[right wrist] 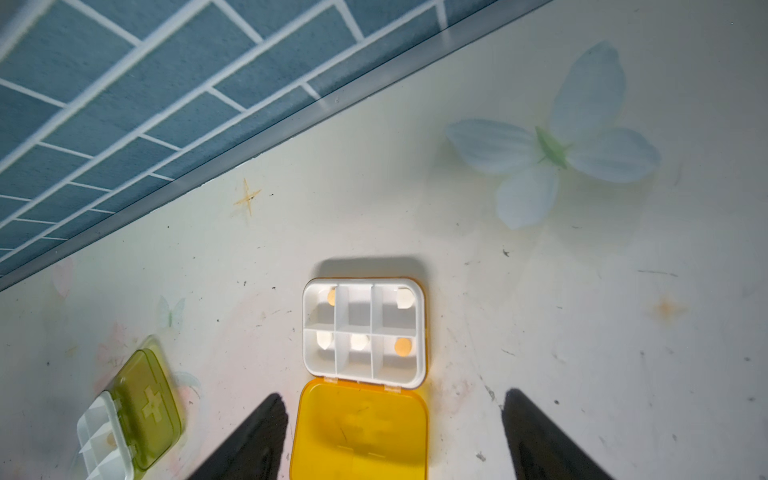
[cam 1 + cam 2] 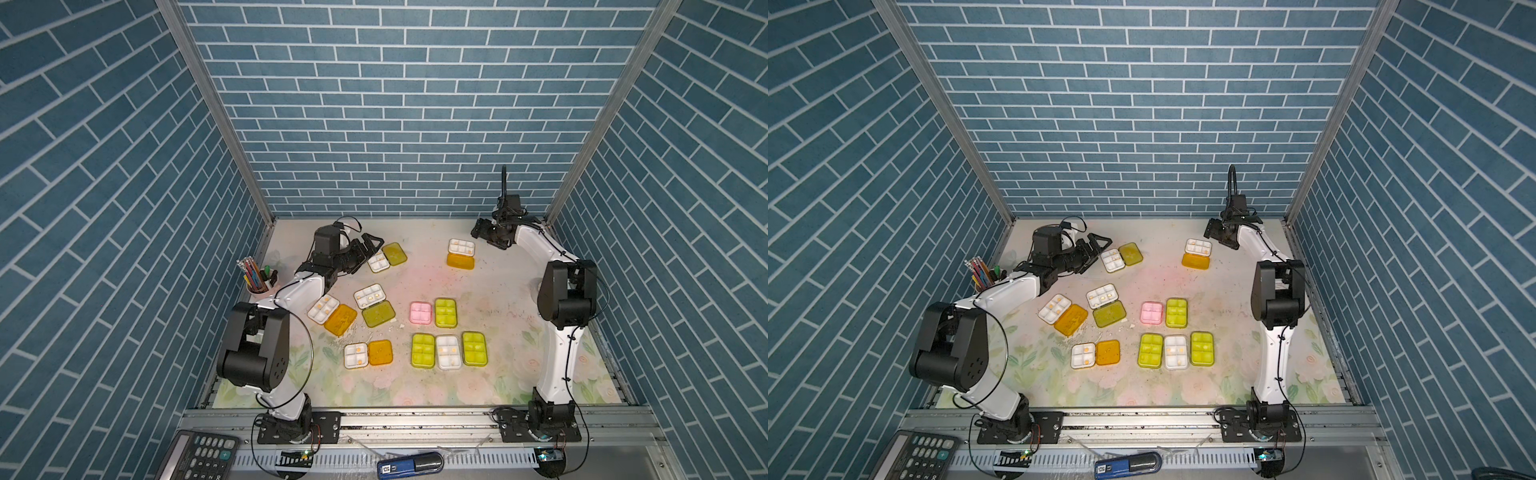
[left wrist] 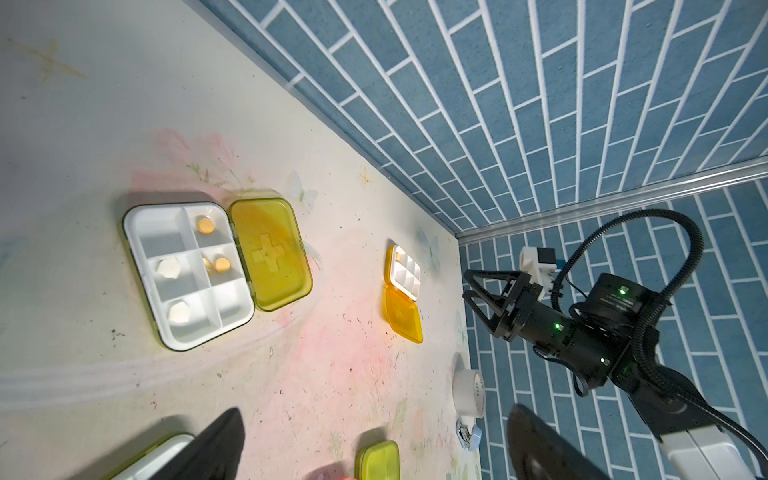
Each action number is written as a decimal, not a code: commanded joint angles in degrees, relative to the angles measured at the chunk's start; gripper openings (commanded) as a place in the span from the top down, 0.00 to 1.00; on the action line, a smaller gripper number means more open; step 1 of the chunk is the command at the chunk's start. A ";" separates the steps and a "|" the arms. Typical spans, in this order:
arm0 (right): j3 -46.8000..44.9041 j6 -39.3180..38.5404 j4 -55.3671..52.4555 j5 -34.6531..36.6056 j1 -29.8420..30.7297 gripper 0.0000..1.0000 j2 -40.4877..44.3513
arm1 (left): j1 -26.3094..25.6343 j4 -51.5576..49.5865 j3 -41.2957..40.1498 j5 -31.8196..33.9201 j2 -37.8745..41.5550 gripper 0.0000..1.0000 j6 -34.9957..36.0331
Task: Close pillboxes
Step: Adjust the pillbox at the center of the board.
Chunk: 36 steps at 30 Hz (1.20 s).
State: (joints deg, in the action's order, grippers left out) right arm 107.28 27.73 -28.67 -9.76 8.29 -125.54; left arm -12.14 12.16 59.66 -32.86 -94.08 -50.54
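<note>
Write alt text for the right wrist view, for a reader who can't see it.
An open pillbox lies on the pale printed table, its white six-compartment tray holding pills, its orange lid flat and seen between the open right gripper's dark fingers. A second, green-lidded pillbox is partly cut off; a blue brick wall backs the table.

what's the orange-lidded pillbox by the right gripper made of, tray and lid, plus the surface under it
Tray: apparently opaque white moulded plastic, thin dividers, soft sheen.
Lid: translucent orange plastic, glossy, with an embossed cross.
Table surface: probably a printed matte sheet, judging by the butterfly print and scuffs.
</note>
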 commanded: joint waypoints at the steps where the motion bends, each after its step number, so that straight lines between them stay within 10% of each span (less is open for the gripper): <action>1: 2.82 2.00 -0.12 -3.54 -0.65 0.17 -3.74 | -0.68 1.72 1.69 -2.63 -1.07 0.01 -0.58; 36: 21.07 8.16 -4.54 -12.21 2.99 0.25 -20.56 | -1.83 2.18 2.39 -4.37 -3.08 0.00 -1.82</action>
State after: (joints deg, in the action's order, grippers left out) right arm 127.02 34.72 -31.94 -20.36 9.80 -145.32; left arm -13.65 14.02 60.82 -36.77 -96.27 -52.34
